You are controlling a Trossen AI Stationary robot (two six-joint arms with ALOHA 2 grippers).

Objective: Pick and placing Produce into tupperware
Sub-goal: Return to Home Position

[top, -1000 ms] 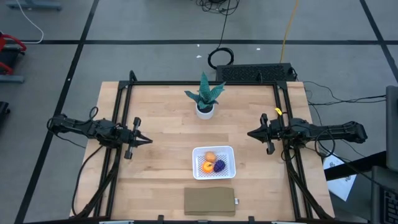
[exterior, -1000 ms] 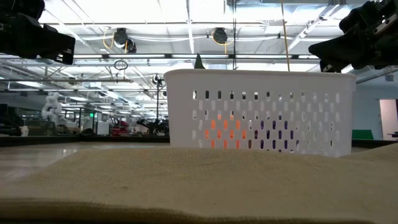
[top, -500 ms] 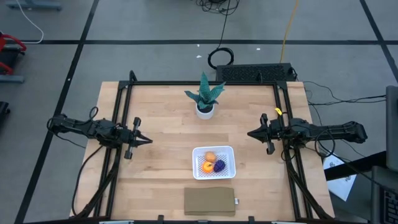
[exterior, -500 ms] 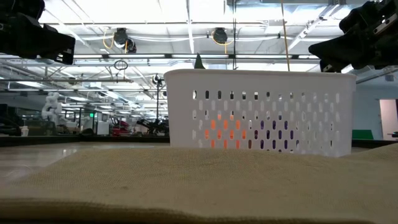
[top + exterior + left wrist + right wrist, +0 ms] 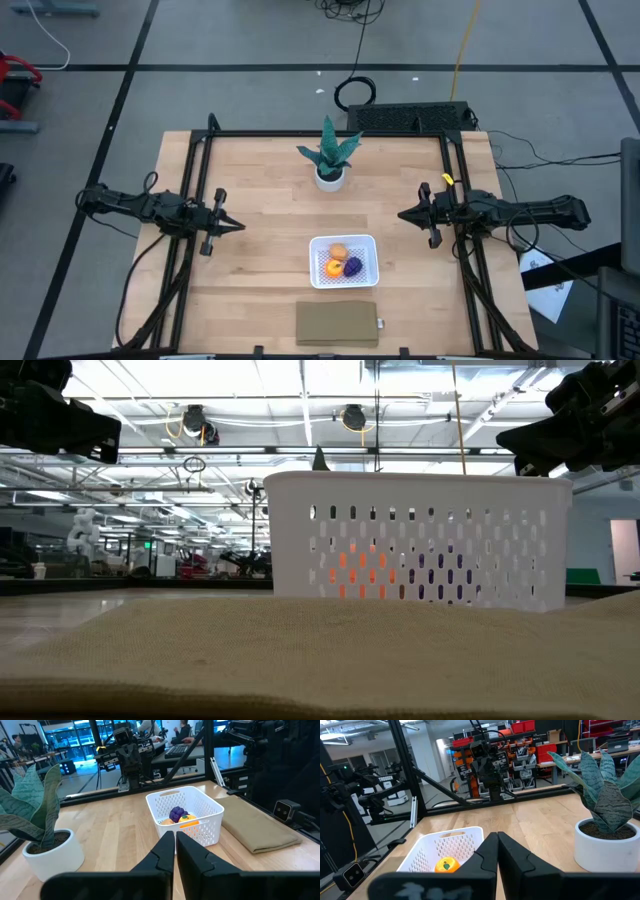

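From above, the white tupperware (image 5: 374, 245) is sitting toward the counter's (image 5: 260, 180) near edge, with all three pieces of produce lying inside it: the tan one (image 5: 339, 251), the orange one (image 5: 333, 267), the purple one (image 5: 352, 266). It is lying between 3 and 4 o'clock from the left hand (image 5: 238, 226) and toward 8 o'clock from the right hand (image 5: 402, 214), which is nearer. Both hands are hanging well apart from it, pinched shut and holding nothing. I'm guessing no reach is needed now.

Nothing seems changed: left pincer (image 5: 240, 226), right pincer (image 5: 402, 214) unmoved.
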